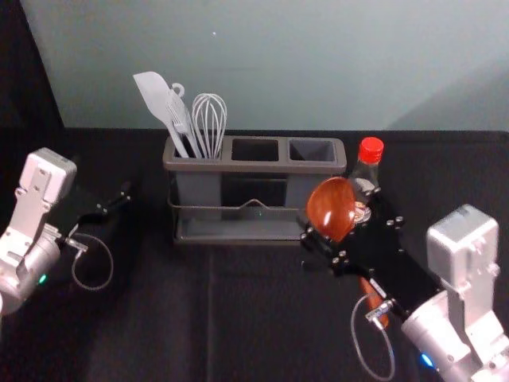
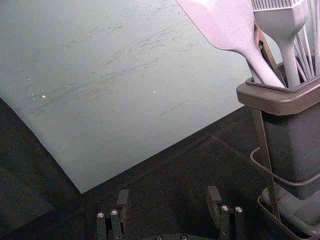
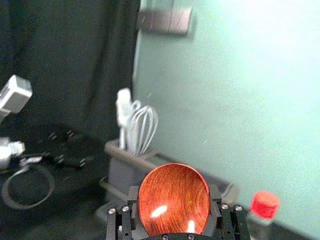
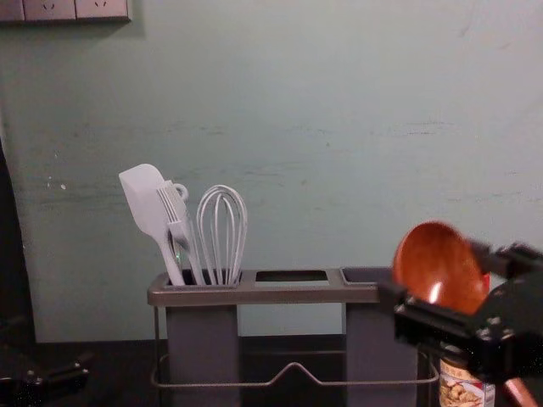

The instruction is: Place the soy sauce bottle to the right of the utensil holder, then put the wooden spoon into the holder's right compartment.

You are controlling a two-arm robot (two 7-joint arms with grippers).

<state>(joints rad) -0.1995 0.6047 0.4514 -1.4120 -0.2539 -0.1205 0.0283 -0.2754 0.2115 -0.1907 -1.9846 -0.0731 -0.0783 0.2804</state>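
While left gripper gapes at left, right gripper slants before holder, clasping spoon.

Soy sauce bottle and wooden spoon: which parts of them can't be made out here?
- Base of the bottle: head view, behind the right tool; chest view, cut off by the lower edge.
- Label print: head view, too small and partly covered.
- Middle of the spoon handle: head view, behind that tool.

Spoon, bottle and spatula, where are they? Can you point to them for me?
Spoon (image 3: pixel 174 197): right wrist view, on its round bowl.
Bottle (image 1: pixel 371 150): head view, on its red cap.
Spatula (image 4: pixel 147 202): chest view, on its flat blade.
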